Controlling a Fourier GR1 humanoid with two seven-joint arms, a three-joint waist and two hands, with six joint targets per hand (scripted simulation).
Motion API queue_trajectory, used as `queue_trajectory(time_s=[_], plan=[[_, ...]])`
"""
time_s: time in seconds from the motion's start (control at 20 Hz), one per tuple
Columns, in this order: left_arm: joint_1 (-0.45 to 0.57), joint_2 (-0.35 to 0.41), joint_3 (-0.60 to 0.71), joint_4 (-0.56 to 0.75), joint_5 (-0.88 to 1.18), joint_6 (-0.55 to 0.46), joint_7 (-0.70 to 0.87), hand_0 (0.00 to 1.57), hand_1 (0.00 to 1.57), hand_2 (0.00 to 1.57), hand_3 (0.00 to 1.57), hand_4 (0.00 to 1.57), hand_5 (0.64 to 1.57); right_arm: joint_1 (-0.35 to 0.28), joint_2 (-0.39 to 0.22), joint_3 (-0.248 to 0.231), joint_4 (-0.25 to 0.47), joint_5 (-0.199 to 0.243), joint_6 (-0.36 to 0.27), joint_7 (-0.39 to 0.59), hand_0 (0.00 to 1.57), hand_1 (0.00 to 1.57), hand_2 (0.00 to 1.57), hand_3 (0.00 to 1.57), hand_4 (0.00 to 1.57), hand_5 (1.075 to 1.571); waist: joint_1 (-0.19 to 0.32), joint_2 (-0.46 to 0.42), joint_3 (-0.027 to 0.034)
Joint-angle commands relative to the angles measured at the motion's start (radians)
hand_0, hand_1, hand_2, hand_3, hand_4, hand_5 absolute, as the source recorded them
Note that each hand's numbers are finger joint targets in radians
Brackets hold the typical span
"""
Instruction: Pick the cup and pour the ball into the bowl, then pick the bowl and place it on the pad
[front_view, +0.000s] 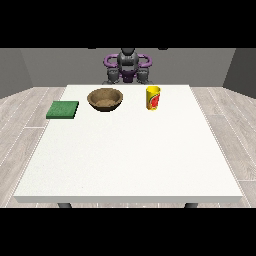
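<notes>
On table (125, 160), cup (153, 98) — bowl (105, 99) beside, upright

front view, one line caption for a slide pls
Robot behind white table with green pad, brown bowl and yellow cup, none touched.

Yellow-red cup (153, 98) upright, brown bowl (105, 99) beside, green pad (63, 109) left
</notes>
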Motion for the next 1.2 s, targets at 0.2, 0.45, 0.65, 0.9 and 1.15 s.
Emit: queue_trajectory(time_s=[0.2, 0.45, 0.65, 0.9, 1.15], plan=[[-0.141, -0.017, -0.031, -0.117, -0.071, 0.090, 0.067, 0.00, 0.00, 0.00, 0.00, 0.59, 1.557, -0.026, -0.037, -0.064, -0.177, -0.062, 0.018, 0.045, 0.00, 0.00, 0.00, 0.00, 0.76, 1.549, -0.028, 0.198, -0.0010], [-0.152, -0.014, -0.038, 0.034, -0.093, 0.060, -0.241, 0.00, 0.00, 0.00, 0.00, 0.58, 1.544, -0.125, 0.025, -0.025, -0.079, 0.010, -0.015, -0.133, 0.00, 0.00, 0.00, 0.00, 0.73, 1.550, -0.015, 0.415, -0.0017], [-0.179, -0.022, -0.021, 0.134, -0.138, 0.067, -0.428, 0.00, 0.00, 0.00, 0.00, 0.57, 1.520, -0.141, 0.007, -0.072, -0.025, -0.051, 0.057, -0.263, 0.00, 0.00, 0.00, 0.00, 0.70, 1.545, -0.040, 0.527, -0.0013], [-0.192, 0.017, 0.057, 0.266, -0.113, 0.036, -0.567, 0.00, 0.00, 0.00, 0.00, 0.48, 1.483, -0.109, -0.020, -0.131, 0.064, -0.104, 0.139, -0.380, 0.00, 0.00, 0.00, 0.00, 0.68, 1.548, -0.050, 0.567, -0.0012], [-0.221, 0.009, 0.074, 0.479, -0.118, 0.010, -0.683, 0.00, 0.00, 0.00, 0.00, 0.19, 1.472, -0.172, -0.098, -0.215, 0.107, -0.149, 0.174, -0.352, 0.00, 0.00, 0.00, 0.00, 0.68, 1.559, -0.064, 0.569, -0.0014]])
